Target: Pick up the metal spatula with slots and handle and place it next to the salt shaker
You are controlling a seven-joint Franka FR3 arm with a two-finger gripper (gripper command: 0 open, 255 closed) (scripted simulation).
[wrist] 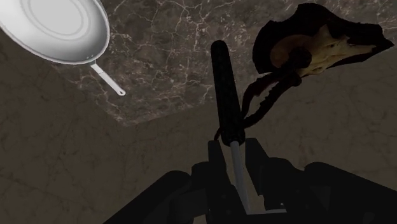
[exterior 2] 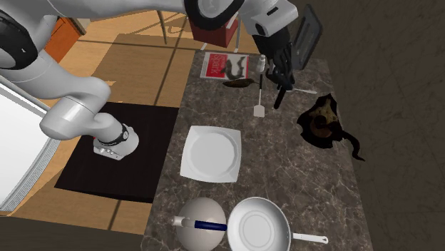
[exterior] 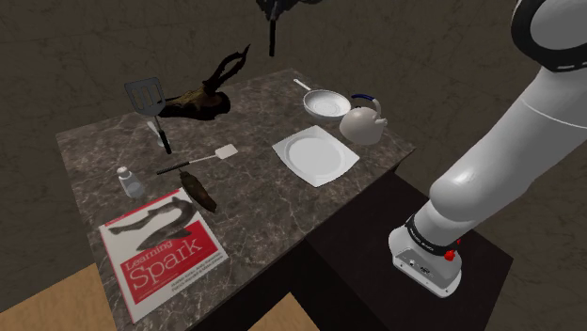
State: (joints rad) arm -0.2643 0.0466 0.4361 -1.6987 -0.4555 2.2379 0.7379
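The slotted metal spatula with its black rod handle (wrist: pixel 226 95) hangs in the air, handle pointing down over the far edge of the dark marbled table (exterior: pixel 282 207). We see it between the round white frying pan (wrist: pixel 54 28) and the dark horned animal skull. We find the all-black gripper (wrist: pixel 235 156) clamped on its thin bright shank, the blade up beside the hand. The small clear salt shaker (exterior: pixel 129 181) stands well apart, near the red-and-white book (exterior: pixel 165 249). A second grey slotted spatula (exterior: pixel 146 96) rests by the skull.
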